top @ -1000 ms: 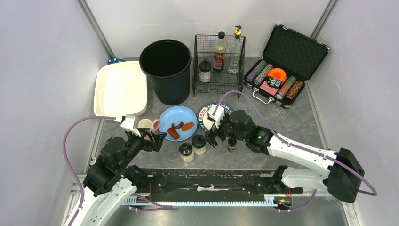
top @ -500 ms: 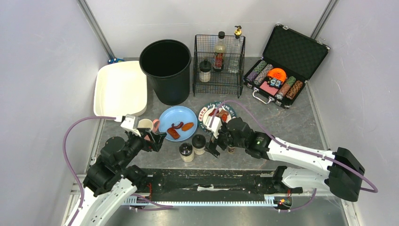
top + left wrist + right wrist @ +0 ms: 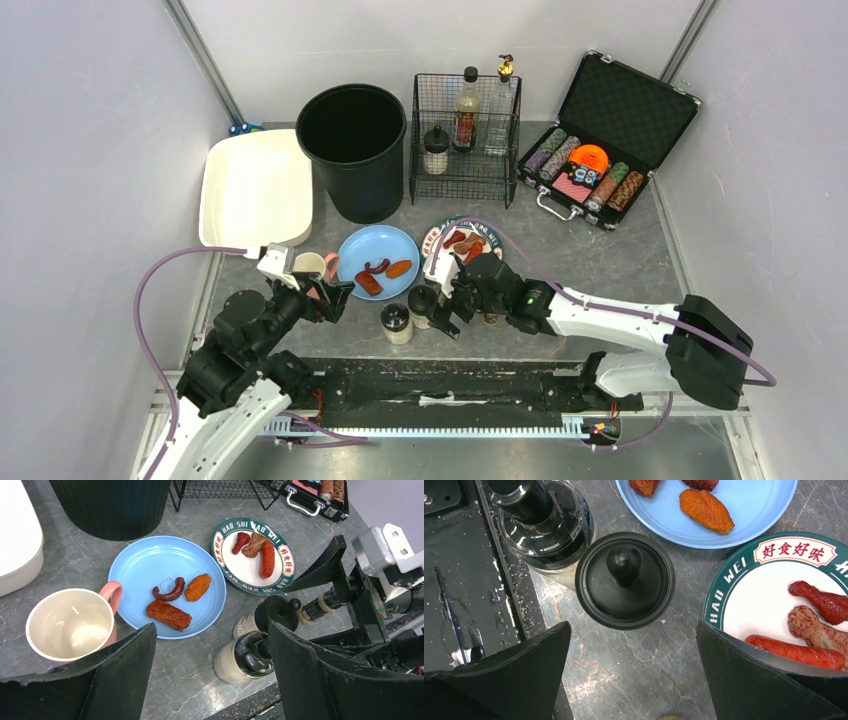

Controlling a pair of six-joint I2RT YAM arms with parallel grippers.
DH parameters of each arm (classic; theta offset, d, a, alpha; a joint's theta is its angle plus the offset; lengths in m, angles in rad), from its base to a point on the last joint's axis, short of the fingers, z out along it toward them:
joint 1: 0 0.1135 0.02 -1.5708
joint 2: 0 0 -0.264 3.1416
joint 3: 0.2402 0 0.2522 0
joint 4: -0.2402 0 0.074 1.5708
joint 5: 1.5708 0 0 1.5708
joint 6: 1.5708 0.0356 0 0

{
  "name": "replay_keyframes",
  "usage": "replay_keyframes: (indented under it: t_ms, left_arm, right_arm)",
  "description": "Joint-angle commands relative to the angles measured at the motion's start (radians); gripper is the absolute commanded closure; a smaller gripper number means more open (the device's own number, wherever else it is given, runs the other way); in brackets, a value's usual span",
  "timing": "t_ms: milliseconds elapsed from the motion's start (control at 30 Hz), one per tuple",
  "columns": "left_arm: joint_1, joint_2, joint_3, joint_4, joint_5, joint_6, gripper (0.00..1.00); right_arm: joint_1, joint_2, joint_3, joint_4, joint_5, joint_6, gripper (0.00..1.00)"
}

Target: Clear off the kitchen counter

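A dark grey, stone-look surface, scuffed with pale marks, fills the middle of the top view between pale walls, and everything else stands on it. Taking its far edge as twelve o'clock, a blue plate sits near the centre with three bits of food on it: a dark curl, an orange piece and a reddish-brown strip. Just beside it at three o'clock is a white plate with a green lettered rim, holding three reddish meat pieces. At six o'clock from the blue plate stand two black-lidded jars close together: a knob-lidded jar and, at its eight o'clock, a glass shaker. The right pincer hangs over the knob-lidded jar with its fingers spread wide apart, one to each side, gripping nothing. A small labelled bottle stands just past it, partly hidden by the right arm. At nine o'clock from the blue plate is a cream mug with a pink handle, upright. The left pincer hovers by the mug, its fingers also wide apart and holding nothing. Along the far side, from ten o'clock to two o'clock, stand a white tub, a black bucket, a wire basket with bottles in it, and an open black case of poker chips. A black rail runs along the six o'clock edge by the arm bases.
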Motion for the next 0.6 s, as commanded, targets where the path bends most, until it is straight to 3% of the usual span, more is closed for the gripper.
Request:
replay_keyframes:
  t_ms: [0, 567]
  left_arm:
    - [-0.007, -0.01, -0.001, 0.026, 0.013, 0.043, 0.12]
    - [-0.013, -0.009, -0.001, 0.026, 0.013, 0.042, 0.12]
  right_arm:
    - [0.01, 0.032, 0.059, 0.068, -0.014, 0.015, 0.02]
    - [0.017, 0.147, 0.161, 0.098, 0.003, 0.055, 0.02]
